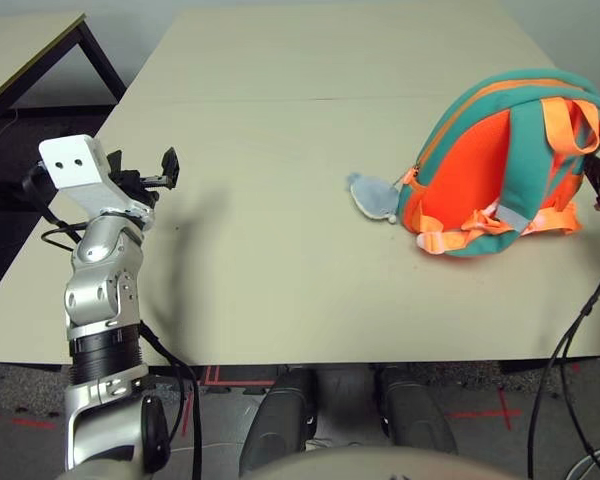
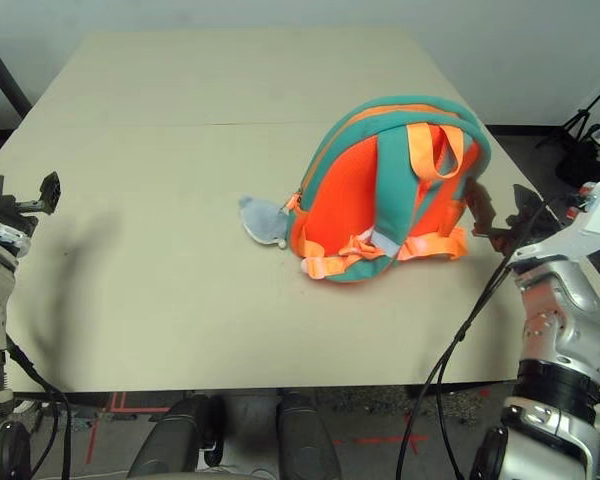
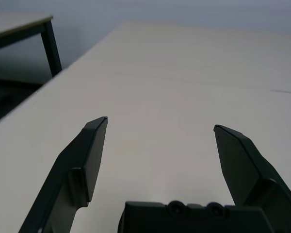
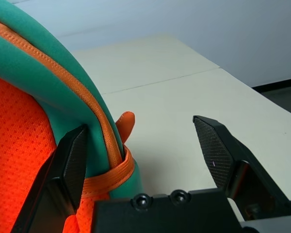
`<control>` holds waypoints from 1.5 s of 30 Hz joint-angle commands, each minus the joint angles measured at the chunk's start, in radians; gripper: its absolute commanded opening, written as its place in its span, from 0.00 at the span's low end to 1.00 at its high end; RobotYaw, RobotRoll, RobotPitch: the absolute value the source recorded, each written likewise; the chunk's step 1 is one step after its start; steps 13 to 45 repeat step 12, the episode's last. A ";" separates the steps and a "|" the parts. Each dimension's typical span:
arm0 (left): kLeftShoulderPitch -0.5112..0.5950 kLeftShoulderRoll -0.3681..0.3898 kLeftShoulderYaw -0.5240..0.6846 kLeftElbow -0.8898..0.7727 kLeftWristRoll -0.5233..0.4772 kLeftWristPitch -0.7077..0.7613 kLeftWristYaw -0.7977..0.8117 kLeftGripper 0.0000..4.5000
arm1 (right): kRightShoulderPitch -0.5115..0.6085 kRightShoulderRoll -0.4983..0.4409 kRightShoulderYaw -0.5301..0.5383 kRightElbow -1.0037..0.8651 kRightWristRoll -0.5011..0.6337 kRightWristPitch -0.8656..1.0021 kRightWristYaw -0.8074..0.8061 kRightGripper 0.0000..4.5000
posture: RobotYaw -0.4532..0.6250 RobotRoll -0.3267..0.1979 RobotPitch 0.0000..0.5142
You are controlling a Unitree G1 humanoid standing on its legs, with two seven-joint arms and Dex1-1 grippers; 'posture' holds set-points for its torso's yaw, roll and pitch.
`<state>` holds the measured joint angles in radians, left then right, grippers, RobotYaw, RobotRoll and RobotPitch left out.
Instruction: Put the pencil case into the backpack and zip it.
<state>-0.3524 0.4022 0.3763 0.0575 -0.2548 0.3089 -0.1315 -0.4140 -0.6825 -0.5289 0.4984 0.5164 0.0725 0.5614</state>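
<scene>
Teal and orange backpack (image 2: 390, 190) lying on the tabletop (image 1: 270, 250), right jaws (image 2: 500, 215) spread wide just beside its edge, left jaws (image 1: 145, 168) wide apart, well away, empty.

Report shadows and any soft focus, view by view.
Left eye view: the left gripper and arm throw a soft shadow across the beige table.
Right wrist view: the teal and orange fabric backpack looms close, its orange mesh sharp.
Left wrist view: the distant table edge looks soft.
</scene>
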 commanded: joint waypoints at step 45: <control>0.058 -0.057 -0.007 0.106 0.038 -0.111 0.030 1.00 | 0.017 0.002 -0.013 0.047 -0.039 -0.078 -0.017 0.99 | 0.35 0.62 0.26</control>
